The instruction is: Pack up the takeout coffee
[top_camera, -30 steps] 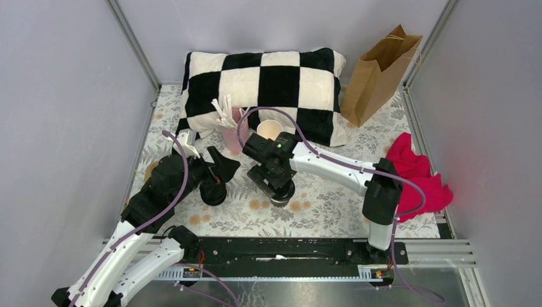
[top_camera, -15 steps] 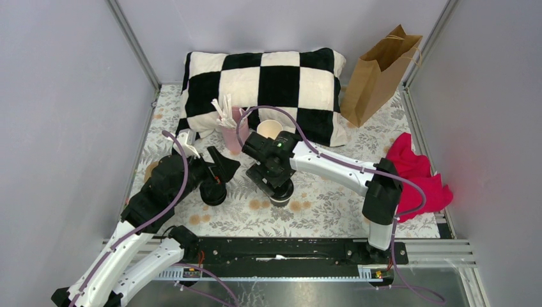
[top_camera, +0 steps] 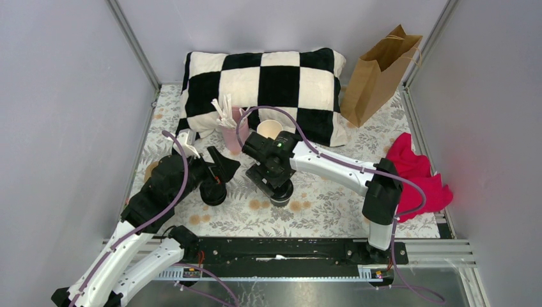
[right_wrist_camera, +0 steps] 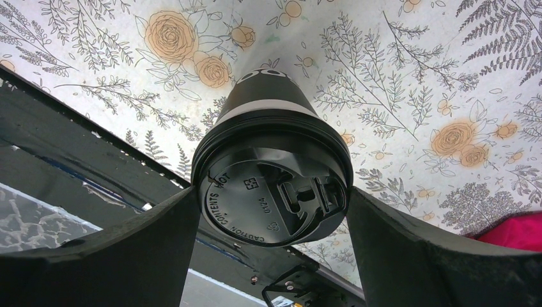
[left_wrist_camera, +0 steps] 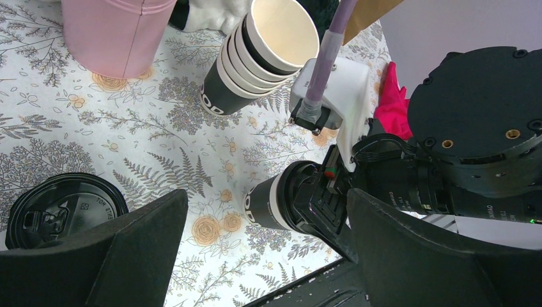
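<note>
Down at the middle of the floral tablecloth [right_wrist_camera: 415, 77], the takeout coffee [right_wrist_camera: 271, 185] is standing upright. The right gripper [right_wrist_camera: 271, 198] is clamping it, one finger pressing each side of its black lid. Over to the left, the left gripper [left_wrist_camera: 265, 195] is hanging with jaws spread wide and nothing between them, a stack of black lids [left_wrist_camera: 61, 211] peeking out beside one finger. The stack of lidless cups [left_wrist_camera: 255, 54] is standing beyond, and the brown paper bag [top_camera: 377, 70] is standing at the far right corner.

Takeout coffee [right_wrist_camera: 271, 147]: glossy plastic lid [right_wrist_camera: 271, 201], matt paper wall.
</note>
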`<act>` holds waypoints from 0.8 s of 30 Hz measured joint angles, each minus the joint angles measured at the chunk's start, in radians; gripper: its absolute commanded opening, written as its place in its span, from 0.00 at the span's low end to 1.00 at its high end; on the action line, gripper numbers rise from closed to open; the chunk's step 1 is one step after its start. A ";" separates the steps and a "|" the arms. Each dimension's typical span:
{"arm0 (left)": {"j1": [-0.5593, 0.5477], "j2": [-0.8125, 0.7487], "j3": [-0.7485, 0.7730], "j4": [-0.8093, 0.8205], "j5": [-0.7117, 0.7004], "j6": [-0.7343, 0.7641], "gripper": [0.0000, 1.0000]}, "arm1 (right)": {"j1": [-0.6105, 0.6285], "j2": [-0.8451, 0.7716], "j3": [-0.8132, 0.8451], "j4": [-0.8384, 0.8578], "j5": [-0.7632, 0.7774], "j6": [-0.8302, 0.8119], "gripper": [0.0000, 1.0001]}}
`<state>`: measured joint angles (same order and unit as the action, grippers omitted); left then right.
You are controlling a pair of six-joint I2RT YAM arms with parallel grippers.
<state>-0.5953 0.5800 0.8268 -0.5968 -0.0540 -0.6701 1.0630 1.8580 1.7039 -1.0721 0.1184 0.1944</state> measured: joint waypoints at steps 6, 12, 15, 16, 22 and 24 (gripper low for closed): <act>0.000 0.000 0.000 0.000 0.000 0.000 0.99 | 0.000 0.000 0.000 0.000 0.000 0.000 0.88; 0.000 0.000 0.000 0.000 0.000 0.000 0.99 | 0.000 0.000 -0.004 0.000 -0.003 -0.001 0.89; 0.000 0.000 0.000 0.000 0.000 0.000 0.99 | 0.000 0.000 -0.007 0.001 -0.003 -0.004 0.90; 0.000 0.000 0.000 0.000 0.000 0.000 0.99 | 0.000 0.000 -0.008 0.002 -0.003 -0.004 0.91; 0.000 0.000 0.000 0.000 0.000 0.000 0.99 | 0.000 0.000 -0.018 0.009 -0.002 -0.007 0.92; 0.000 0.000 0.000 0.000 0.000 0.000 0.99 | 0.000 0.000 -0.021 0.010 -0.002 -0.007 0.92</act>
<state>-0.5953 0.5800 0.8268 -0.5968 -0.0536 -0.6701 1.0630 1.8580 1.6829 -1.0626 0.1162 0.1871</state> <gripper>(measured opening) 0.987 0.912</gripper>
